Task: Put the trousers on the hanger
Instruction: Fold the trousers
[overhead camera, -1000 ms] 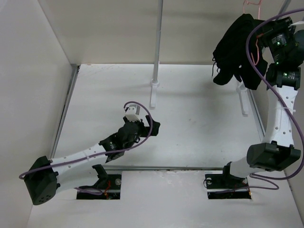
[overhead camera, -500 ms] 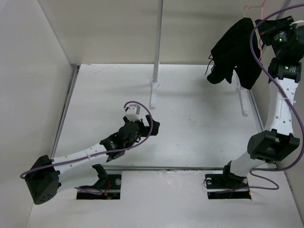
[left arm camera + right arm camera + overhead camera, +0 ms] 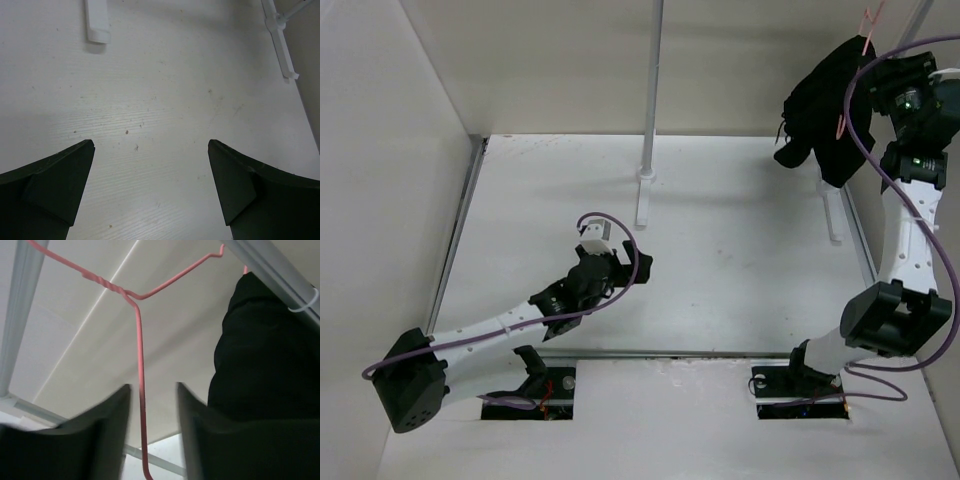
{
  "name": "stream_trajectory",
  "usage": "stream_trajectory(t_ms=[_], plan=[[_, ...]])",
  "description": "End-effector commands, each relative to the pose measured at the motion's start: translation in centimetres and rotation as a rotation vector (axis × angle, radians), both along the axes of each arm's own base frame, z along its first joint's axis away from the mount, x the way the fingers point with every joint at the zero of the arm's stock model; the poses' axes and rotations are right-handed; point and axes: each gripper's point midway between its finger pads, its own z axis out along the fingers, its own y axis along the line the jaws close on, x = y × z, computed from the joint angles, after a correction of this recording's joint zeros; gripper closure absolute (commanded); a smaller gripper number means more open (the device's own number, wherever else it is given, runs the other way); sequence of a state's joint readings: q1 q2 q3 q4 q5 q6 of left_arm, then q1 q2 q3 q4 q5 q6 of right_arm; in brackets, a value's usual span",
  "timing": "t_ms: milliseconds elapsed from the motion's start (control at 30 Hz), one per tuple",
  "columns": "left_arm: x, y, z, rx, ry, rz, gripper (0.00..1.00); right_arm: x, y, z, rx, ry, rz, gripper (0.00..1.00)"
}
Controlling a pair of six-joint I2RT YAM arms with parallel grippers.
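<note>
The black trousers point(image 3: 823, 98) hang draped over the thin pink hanger point(image 3: 866, 22) at the top right, high above the table. In the right wrist view the hanger point(image 3: 140, 340) passes behind the grey rail point(image 3: 270, 265), with the trousers point(image 3: 265, 350) to the right of it. My right gripper point(image 3: 875, 92) is up beside the garment. Its jaws point(image 3: 152, 390) stand open on either side of the hanger's vertical rod, with a gap showing on both sides. My left gripper point(image 3: 625, 262) hovers low over the middle of the table, and in the left wrist view it point(image 3: 151, 150) is wide open with nothing in it.
A white upright pole point(image 3: 651, 100) rises from its foot point(image 3: 642, 205) at the table's centre back. A second pole foot point(image 3: 832, 215) stands at the right. Walls close in the left side and the back. Purple cables point(image 3: 855, 130) loop round the right arm.
My right gripper has opened off the hanger's rod. The hanger and trousers have swung a little right and up. The left arm has barely moved.
</note>
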State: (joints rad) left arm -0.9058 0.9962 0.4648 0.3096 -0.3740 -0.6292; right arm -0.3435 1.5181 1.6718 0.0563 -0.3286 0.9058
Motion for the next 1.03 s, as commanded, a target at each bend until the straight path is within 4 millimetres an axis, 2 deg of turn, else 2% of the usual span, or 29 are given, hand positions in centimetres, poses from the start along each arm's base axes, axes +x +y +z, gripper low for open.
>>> stream_trajectory(t_ms=[0,67,167,200,333,433,500,600,733,833,900,1000], plan=[[0.1,0.3,1.0,-0.042,-0.027,0.013,0.00,-3.4,-0.2,4.7,-0.052,-0.156,-0.043,0.47],[0.1,0.4,0.9,-0.041,-0.028,0.017,0.00,-4.6,-0.3,5.0,-0.054,-0.168,-0.061,0.32],[0.2,0.6,1.0,-0.042,-0.029,0.025,0.00,-6.8,-0.7,5.2,-0.049,-0.192,-0.114,0.17],[0.2,0.7,1.0,-0.041,-0.029,0.028,0.00,-7.7,-0.7,5.4,-0.047,-0.201,-0.133,0.00],[0.4,1.6,0.6,-0.013,-0.018,0.059,0.00,-11.5,-0.6,5.1,-0.051,-0.226,-0.218,0.00],[0.5,2.5,0.0,0.021,-0.007,0.095,0.00,-14.6,-0.6,3.4,-0.052,-0.231,-0.291,0.00],[0.6,3.1,-0.3,0.041,-0.001,0.118,0.00,-16.2,-0.3,1.1,-0.040,-0.218,-0.326,0.00],[0.6,3.3,-0.5,0.065,0.006,0.132,0.00,-17.5,-0.4,-3.9,-0.009,-0.153,-0.385,0.00],[0.1,3.1,-0.9,0.088,0.021,0.118,0.00,-17.7,-1.4,-12.8,-0.036,0.062,-0.493,0.00],[-0.5,2.8,-1.2,0.091,0.022,0.096,0.00,-18.7,-3.7,-18.7,-0.086,0.274,-0.660,0.00],[-0.8,2.6,-1.4,0.093,0.026,0.080,0.00,-19.7,-4.8,-20.8,-0.134,0.375,-0.754,0.00],[-1.4,2.1,-1.9,0.112,0.039,0.050,0.00,-20.2,-5.8,-22.4,-0.222,0.478,-0.858,0.00]])
